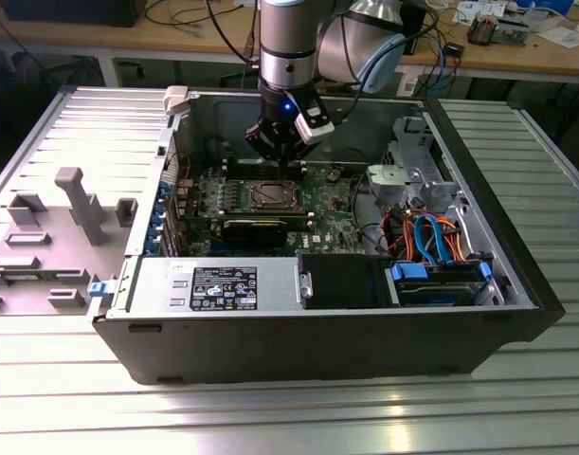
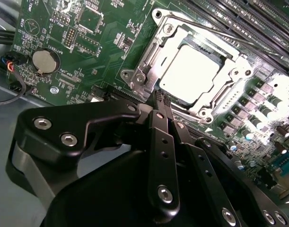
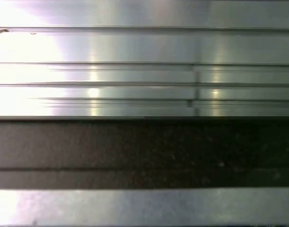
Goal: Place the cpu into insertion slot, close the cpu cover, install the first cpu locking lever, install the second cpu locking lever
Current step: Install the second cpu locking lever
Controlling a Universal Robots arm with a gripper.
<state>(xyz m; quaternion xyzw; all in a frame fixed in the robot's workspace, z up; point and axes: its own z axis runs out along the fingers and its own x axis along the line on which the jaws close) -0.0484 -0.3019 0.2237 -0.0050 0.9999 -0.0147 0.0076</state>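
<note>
Right up by the wrist camera, the gripper (image 2: 161, 100) has its fingers pressed together with nothing visibly between them, tips just beside the socket's corner. One cpu (image 2: 194, 73) sits in the one insertion slot (image 1: 270, 196), at 6 o'clock from the gripper in the exterior view, with one cpu cover (image 2: 151, 54) framing it. My guess is the chip's light, stiff and fragile, so edges only, never the face. I count one thin lever rod (image 2: 205, 28) along the cover. Farther out there's one green circuit board (image 2: 87, 42), one computer case (image 1: 365, 351).

Strong glare whitens the cpu (image 2: 195, 75) and streaks the metal table (image 1: 99, 398) brightly.
</note>
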